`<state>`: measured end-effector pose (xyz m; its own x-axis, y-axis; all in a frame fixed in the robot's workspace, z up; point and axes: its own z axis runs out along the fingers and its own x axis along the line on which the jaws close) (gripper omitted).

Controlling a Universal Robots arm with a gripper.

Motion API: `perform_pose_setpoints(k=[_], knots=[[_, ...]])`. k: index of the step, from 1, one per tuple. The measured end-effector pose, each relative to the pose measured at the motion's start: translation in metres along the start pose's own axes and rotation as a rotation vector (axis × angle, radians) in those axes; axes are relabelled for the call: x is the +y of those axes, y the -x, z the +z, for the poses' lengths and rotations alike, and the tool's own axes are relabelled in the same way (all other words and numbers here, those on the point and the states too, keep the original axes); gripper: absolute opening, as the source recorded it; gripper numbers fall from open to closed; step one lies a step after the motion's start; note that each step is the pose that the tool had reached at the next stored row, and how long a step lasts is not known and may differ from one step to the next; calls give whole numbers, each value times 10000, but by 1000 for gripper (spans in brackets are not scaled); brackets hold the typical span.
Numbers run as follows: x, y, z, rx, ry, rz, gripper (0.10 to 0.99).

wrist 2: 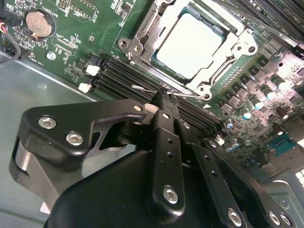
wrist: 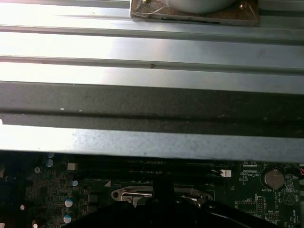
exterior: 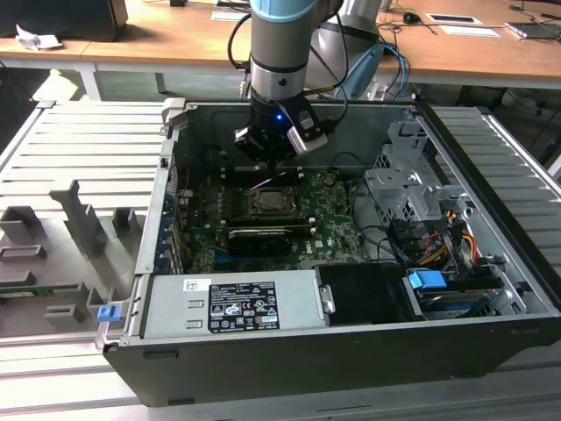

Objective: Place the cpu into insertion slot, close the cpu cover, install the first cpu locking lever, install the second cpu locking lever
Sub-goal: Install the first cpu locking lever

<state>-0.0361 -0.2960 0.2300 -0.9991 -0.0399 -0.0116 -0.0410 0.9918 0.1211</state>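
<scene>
the open computer case [exterior: 351,351] lay on its side on the ribbed metal table [exterior: 79,149], so that the green motherboard [exterior: 333,230] faced upward and the arm [exterior: 279,53] could come to it from above. the arm stood almost vertical over the middle of the board, because the work there needs a straight approach from the top.

in the second wrist view the cpu [wrist 2: 189,43] sat flat inside the insertion slot [wrist 2: 159,71], its pale metal top showing through the window of the cpu cover [wrist 2: 233,42]. the cover seemed to lie down over the chip, which is why only the square middle of the chip was visible. from this i judged that the placing of the chip was done and the cover was down.

the gripper [wrist 2: 160,97] was low, just beside the socket on the side of the long black memory slots [wrist 2: 121,78]. the jaws looked closed together, with the tips at a thin metal wire, which i took for a locking lever [wrist 2: 142,88]; i could not tell surely if they pinched it or only touched it. the closed tips make a narrow point, suitable for hooking or pushing such a thin lever.
</scene>
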Motion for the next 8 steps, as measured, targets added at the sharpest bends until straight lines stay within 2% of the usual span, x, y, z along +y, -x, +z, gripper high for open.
perform_pose_setpoints(k=[3,8], knots=[[0,8,2,0,24,2,106],[0,8,6,-6,153,4,106]])
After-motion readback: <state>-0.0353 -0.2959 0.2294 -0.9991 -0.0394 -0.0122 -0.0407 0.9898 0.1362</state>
